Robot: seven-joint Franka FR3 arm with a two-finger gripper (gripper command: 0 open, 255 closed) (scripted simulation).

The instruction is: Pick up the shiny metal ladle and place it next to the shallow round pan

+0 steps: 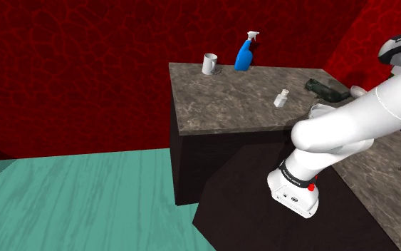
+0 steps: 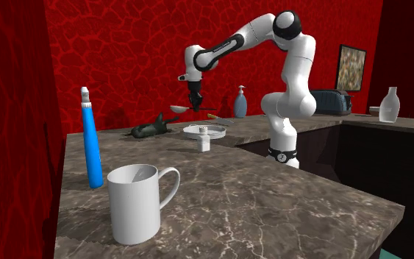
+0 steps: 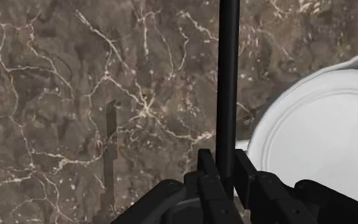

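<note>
In the wrist view, the hand (image 3: 225,167) is clamped on the ladle (image 3: 227,83) by its dark handle, with the white pan (image 3: 269,118) just beside. The second exterior view shows the ladle hanging above the surface (image 2: 271,193).

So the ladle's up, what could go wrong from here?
1. The fingers clasp the ladle by its thin handle alone; it could pivot or slip.
2. The pan lies close beside the fingers; lowering here may land the ladle on its rim.
3. The small white bottle near the pan could get knocked.
</note>
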